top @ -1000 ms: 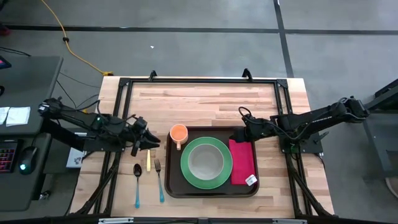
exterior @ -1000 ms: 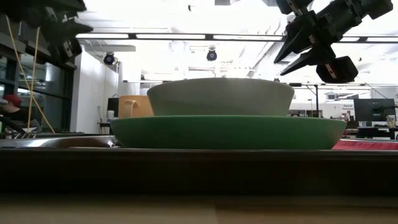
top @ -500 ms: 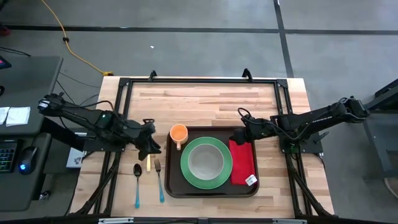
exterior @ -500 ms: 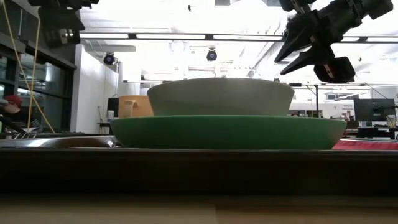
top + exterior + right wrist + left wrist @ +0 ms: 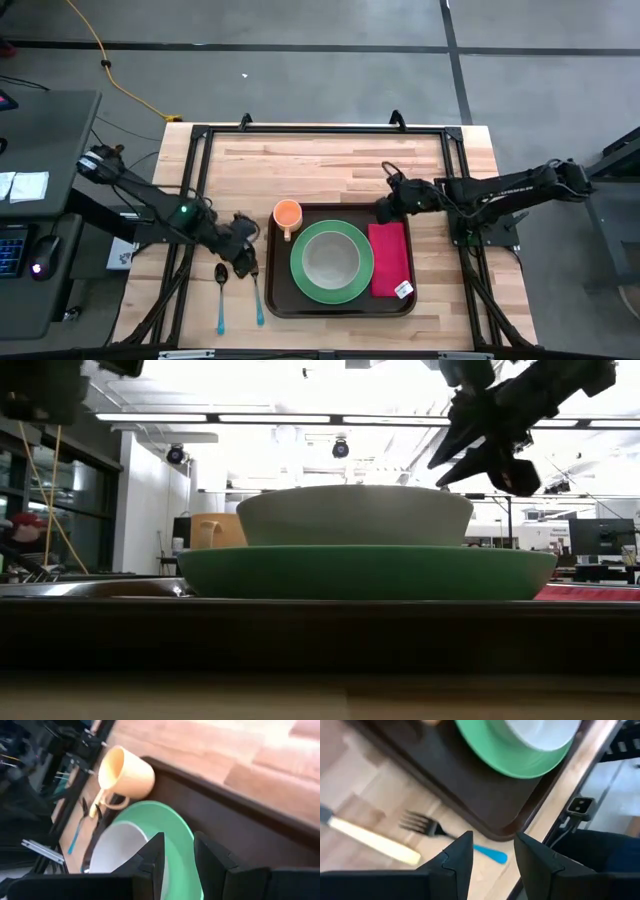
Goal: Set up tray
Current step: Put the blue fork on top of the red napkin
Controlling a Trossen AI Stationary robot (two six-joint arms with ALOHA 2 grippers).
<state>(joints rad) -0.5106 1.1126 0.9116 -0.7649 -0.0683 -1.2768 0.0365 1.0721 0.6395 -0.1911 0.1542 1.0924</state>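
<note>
The dark-brown tray (image 5: 281,296) lies on the near middle of the table. It carries a green plate (image 5: 300,268) with a pale bowl (image 5: 331,260), an orange cup (image 5: 287,213) and a red-pink napkin (image 5: 388,260). Beside the tray's left rim lie a spoon (image 5: 221,285) and a blue-handled fork (image 5: 257,295). The left wrist view also shows a yellow-handled knife (image 5: 375,840). My left gripper (image 5: 243,262) is open, above the fork's tines (image 5: 417,824). My right gripper (image 5: 384,210) is open, above the tray's far right corner.
Bare wooden table top (image 5: 330,160) stretches from the tray to the far edge. A black metal frame (image 5: 320,129) runs around the table. To the left stands a desk with a keyboard and mouse (image 5: 38,266).
My left gripper has swung toward the near edge, turning as it went, from beside the cup to above the knife and fork. My right gripper has shifted a little toward the far edge, off the napkin's far end. The tableware has kept its place.
</note>
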